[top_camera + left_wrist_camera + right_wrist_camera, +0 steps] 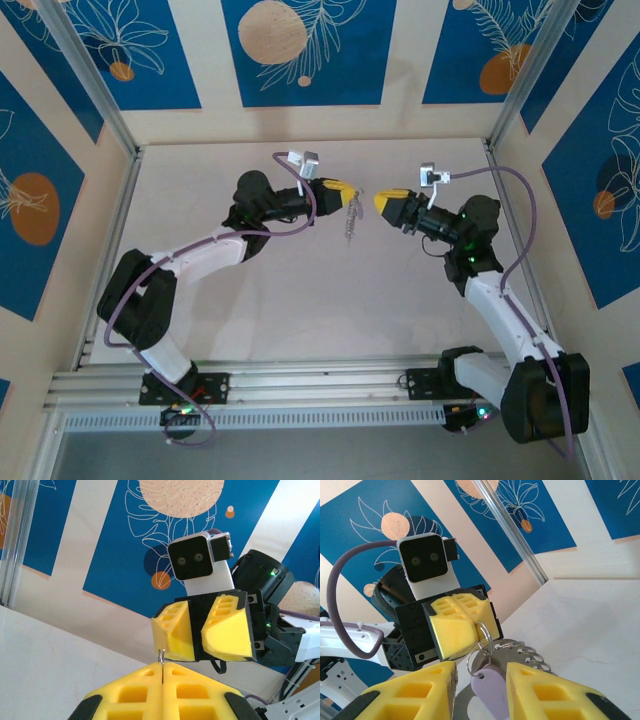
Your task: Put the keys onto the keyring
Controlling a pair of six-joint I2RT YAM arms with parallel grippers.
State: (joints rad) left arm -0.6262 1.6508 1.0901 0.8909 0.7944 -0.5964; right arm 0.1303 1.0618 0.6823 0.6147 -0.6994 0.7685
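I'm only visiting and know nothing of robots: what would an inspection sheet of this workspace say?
Surface: pale table, smooth.
Job's things: keyring hangs from the left gripper; lilac key beside its silver keys.
Clutter: nothing seen.
Grippers: left gripper shut on the keyring; right gripper open, fingers just short of the lilac key.
Cables: purple cables run along both arms, clear of the grippers.
Surroundings: blue and cream patterned walls, metal frame posts.
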